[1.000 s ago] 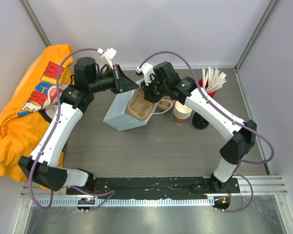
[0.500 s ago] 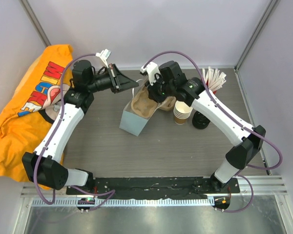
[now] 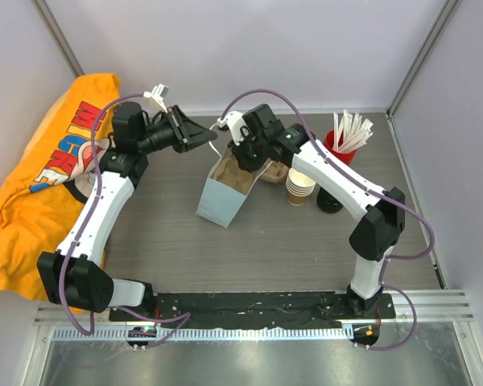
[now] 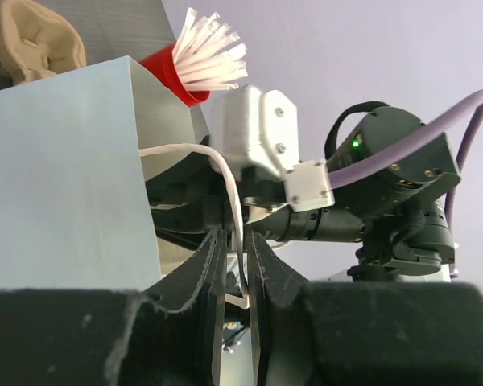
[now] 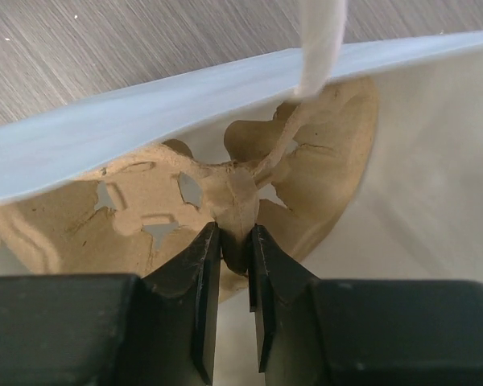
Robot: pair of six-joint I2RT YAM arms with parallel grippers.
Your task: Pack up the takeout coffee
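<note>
The takeout coffee cannot be identified with certainty in any view. The closest match is a round black object (image 3: 331, 201) standing on the grey wood-grain table (image 3: 266, 241), just right of the stack of lidless brown cups (image 3: 300, 186) and partly under the right arm. It is showing only black surfaces, so whether it is a lidded cup or stacked lids, and how its long axis is lying, cannot be told. Behind it, a red cup (image 3: 332, 140) is holding white sticks fanned upward. Left of the cup stack, a pale blue paper bag (image 3: 221, 201) is standing with its mouth open toward the far side. The right gripper (image 5: 235, 233) is reaching into the mouth, its jaws pressing together on the central ridge of a moulded tan pulp carrier (image 5: 145, 209), which is rough, fibrous and tilted inside the bag. The left gripper (image 4: 235, 237) is releasing the bag's thin white cord handle (image 4: 225, 173) from slightly parted jaws. A crumpled orange printed cloth (image 3: 32, 193) is lying at the table's left edge.
</note>
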